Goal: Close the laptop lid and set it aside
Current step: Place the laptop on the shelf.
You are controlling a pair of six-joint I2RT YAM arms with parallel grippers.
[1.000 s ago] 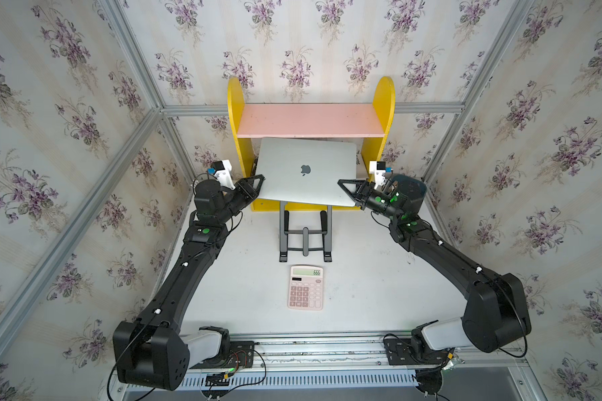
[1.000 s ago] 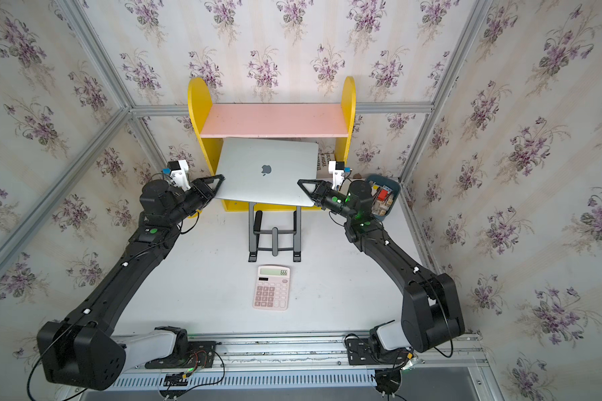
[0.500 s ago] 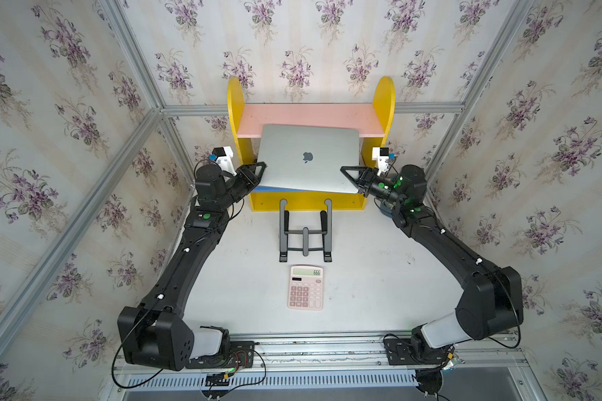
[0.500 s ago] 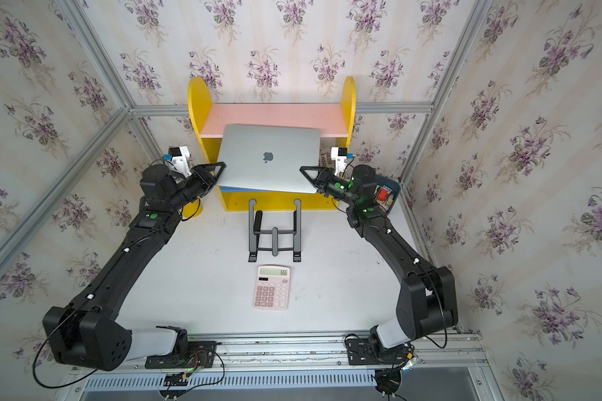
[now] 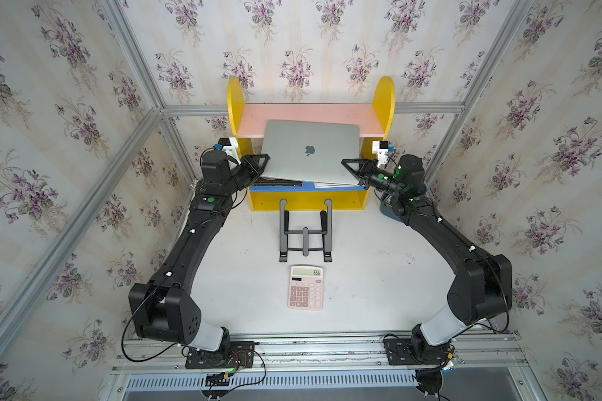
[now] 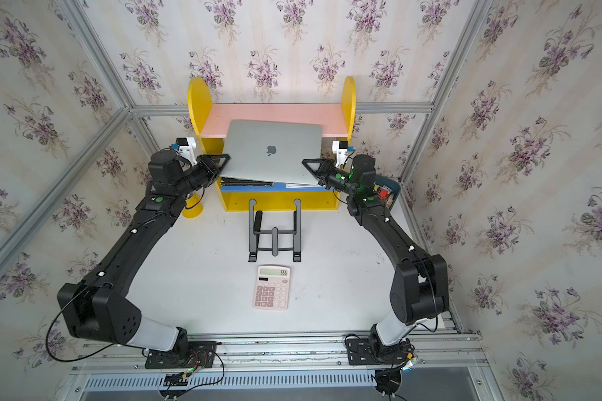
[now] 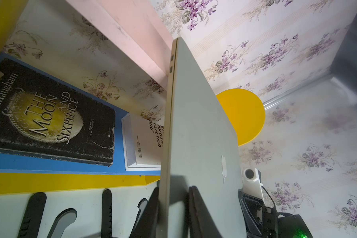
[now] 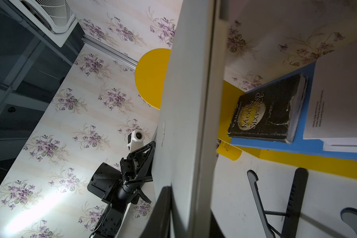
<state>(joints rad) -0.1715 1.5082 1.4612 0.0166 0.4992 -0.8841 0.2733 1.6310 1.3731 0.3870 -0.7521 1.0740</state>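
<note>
Left hand (image 5: 262, 163), right hand (image 5: 349, 170), clamping closed laptop (image 5: 310, 152) between them, above shelf (image 5: 374, 118)

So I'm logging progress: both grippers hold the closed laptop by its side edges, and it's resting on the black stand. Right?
Not quite. The black stand is bare; the left gripper and right gripper hold the closed laptop in the air by its side edges, near the yellow shelf, as both top views show.

Pink shelf board (image 5: 310, 119) close behind laptop (image 5: 310, 152)
</note>
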